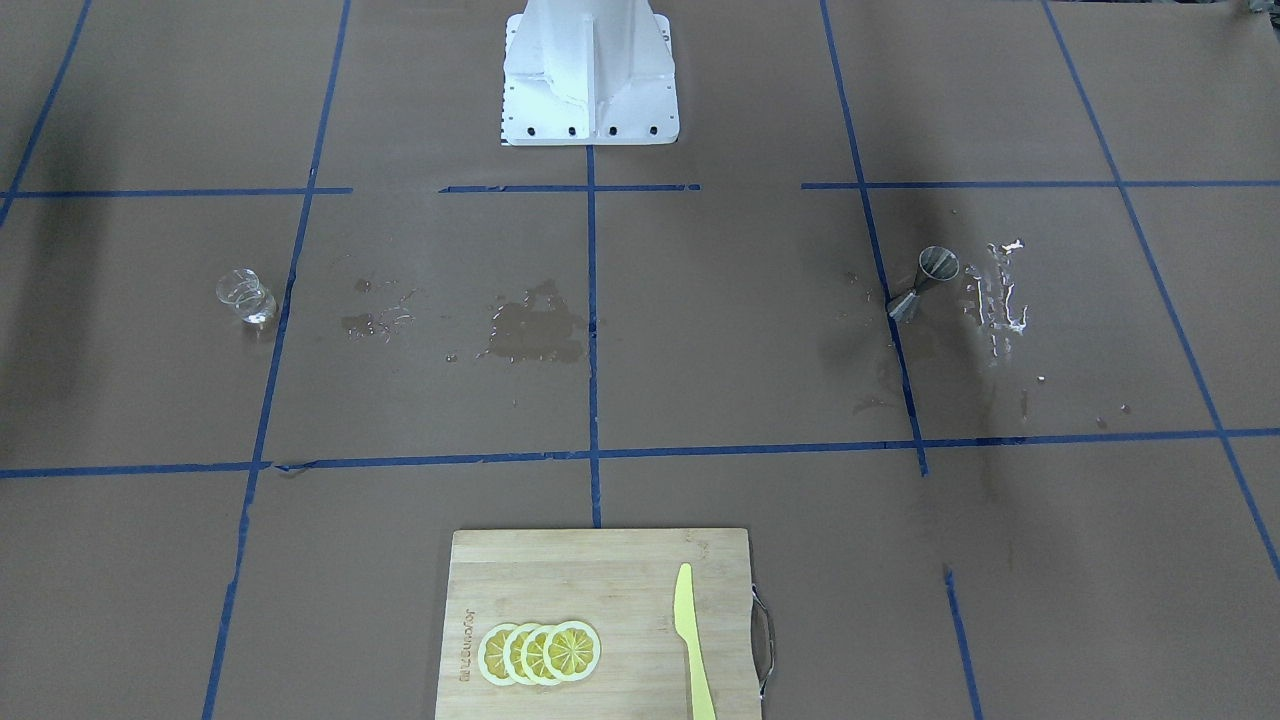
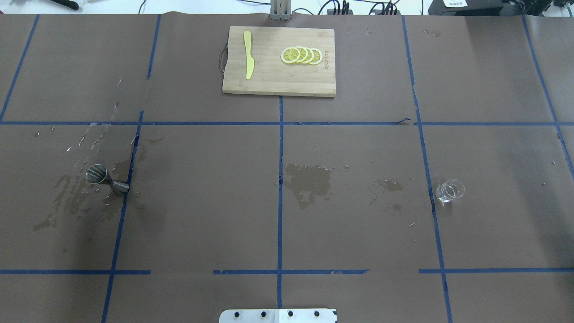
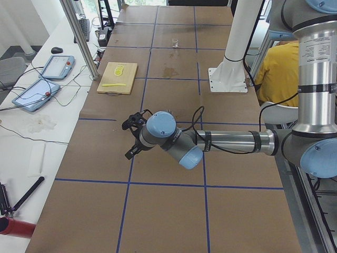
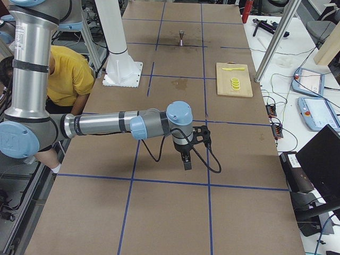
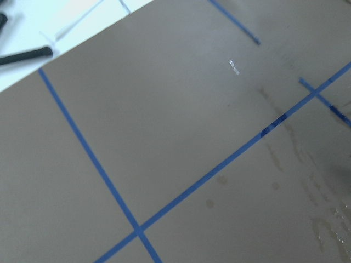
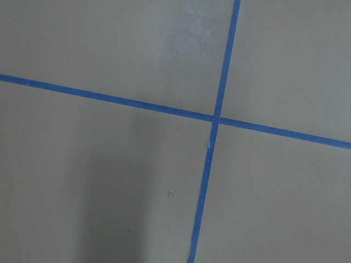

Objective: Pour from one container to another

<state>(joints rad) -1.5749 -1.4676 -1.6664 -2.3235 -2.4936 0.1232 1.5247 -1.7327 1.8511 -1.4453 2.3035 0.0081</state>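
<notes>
The clear cup (image 2: 450, 190) stands upright on the brown table cover on my right side, also seen as the cup (image 1: 245, 295) and, far off, the cup (image 3: 175, 43). The steel hourglass jigger (image 2: 106, 178) stands on my left side beside a blue tape line, shown as the jigger (image 1: 925, 282) and the jigger (image 4: 181, 37). My left gripper (image 3: 129, 139) hovers well above the table's left side and my right gripper (image 4: 187, 159) above the right side. Both are far from the cup and jigger, and they are open. Both wrist views show table cover and tape.
A wooden cutting board (image 2: 269, 85) with lemon slices (image 2: 301, 55) and a yellow knife (image 2: 248, 54) lies at the far middle. Wet patches (image 2: 309, 181) mark the centre and surround the jigger. The robot base (image 1: 590, 120) stands at the near edge. A person in yellow (image 4: 66, 74) is behind it.
</notes>
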